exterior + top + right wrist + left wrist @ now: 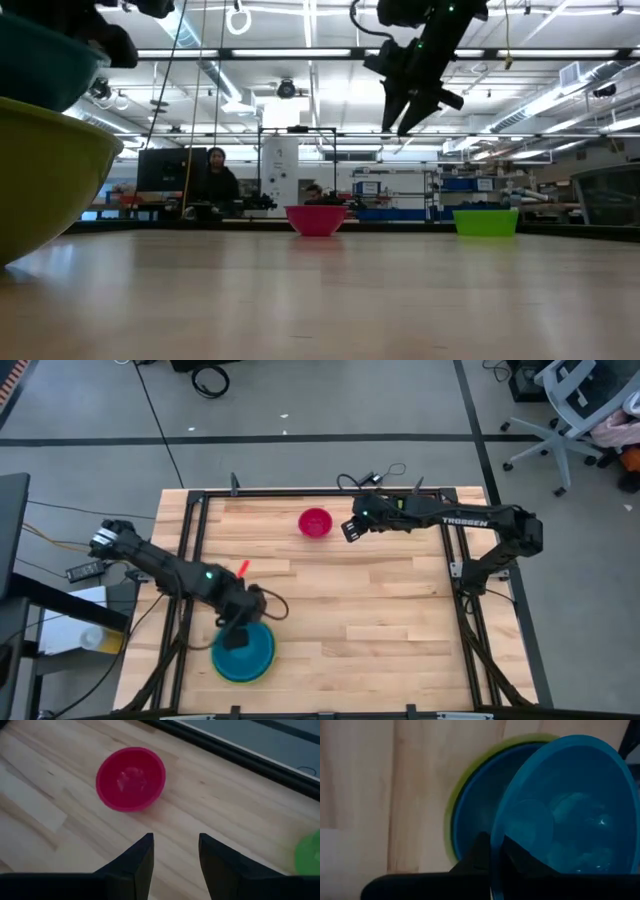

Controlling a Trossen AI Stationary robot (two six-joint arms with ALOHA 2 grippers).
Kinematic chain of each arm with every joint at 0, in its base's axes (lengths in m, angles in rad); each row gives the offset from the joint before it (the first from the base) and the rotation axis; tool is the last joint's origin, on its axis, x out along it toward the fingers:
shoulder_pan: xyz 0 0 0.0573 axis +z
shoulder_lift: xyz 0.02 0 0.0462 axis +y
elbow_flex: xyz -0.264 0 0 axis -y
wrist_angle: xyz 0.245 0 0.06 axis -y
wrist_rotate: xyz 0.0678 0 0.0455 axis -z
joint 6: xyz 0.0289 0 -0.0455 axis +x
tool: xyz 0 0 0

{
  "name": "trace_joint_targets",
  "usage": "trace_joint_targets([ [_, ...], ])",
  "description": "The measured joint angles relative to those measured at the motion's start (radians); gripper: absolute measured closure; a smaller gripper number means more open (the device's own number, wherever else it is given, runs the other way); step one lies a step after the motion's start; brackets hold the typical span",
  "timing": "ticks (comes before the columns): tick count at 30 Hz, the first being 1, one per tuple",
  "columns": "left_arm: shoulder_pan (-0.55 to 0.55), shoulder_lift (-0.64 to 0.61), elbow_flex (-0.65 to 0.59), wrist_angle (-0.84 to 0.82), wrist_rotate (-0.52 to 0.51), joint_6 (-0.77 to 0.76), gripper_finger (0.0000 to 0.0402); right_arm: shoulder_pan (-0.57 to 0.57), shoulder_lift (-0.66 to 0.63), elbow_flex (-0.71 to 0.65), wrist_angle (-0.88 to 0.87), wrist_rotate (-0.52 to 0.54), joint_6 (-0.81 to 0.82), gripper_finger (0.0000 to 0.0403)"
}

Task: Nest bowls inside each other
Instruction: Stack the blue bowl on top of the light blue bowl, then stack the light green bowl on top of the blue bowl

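Observation:
My left gripper [236, 632] is shut on a light blue bowl [570, 815] near the table's front left. It holds the bowl tilted over a medium blue bowl [480, 805], which sits inside the large yellow-green bowl [451, 815]. A small magenta-red bowl [131, 779] stands upright on the wood at the far middle. My right gripper [175, 855] hangs open above the table just right of it, touching nothing. A small lime green bowl [487, 221] stands farther right, under the right arm. My left gripper pinches the light blue bowl's rim [492, 870], with one finger [475, 856] outside the wall and the other inside. The fingers come from above, pointing steeply down. The bowl is tilted over the nested pair; whether its low side touches the blue bowl I cannot tell.
A black metal frame [195, 550] runs round the wooden table top. Bare wood [380, 620] spreads across the middle and the front right. People sit at desks in the room beyond the far edge [215, 175].

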Motion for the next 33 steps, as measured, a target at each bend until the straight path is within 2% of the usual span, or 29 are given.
trace_joint_targets([
  [3,-0.014,0.035,-0.01,0.039,-0.01,0.001,0.0389,-0.02,-0.001,0.0,-0.008,-0.013,-0.02,0.0243],
  [7,-0.013,0.035,-0.113,0.168,0.023,-0.034,0.0389,-0.045,-0.003,0.0,-0.043,-0.037,-0.03,0.0243],
  [12,-0.005,0.03,-0.174,0.157,0.031,-0.131,0.0369,-0.053,-0.003,0.0,-0.094,-0.041,-0.039,0.0243],
  [19,0.017,0.023,-0.164,0.103,0.028,-0.181,0.0283,-0.153,0.023,0.0,-0.136,0.005,-0.092,0.0243],
  [27,0.018,-0.106,-0.098,0.042,-0.011,-0.229,0.0172,-0.369,0.141,0.0,-0.203,-0.092,-0.21,0.0243],
  [30,0.024,-0.169,-0.089,0.04,-0.067,-0.248,0.0148,-0.418,0.218,0.0,-0.215,-0.112,-0.256,0.0243],
  [33,0.032,-0.223,-0.089,0.038,-0.127,-0.273,0.014,-0.446,0.282,0.0,-0.217,-0.115,-0.29,0.0243],
])
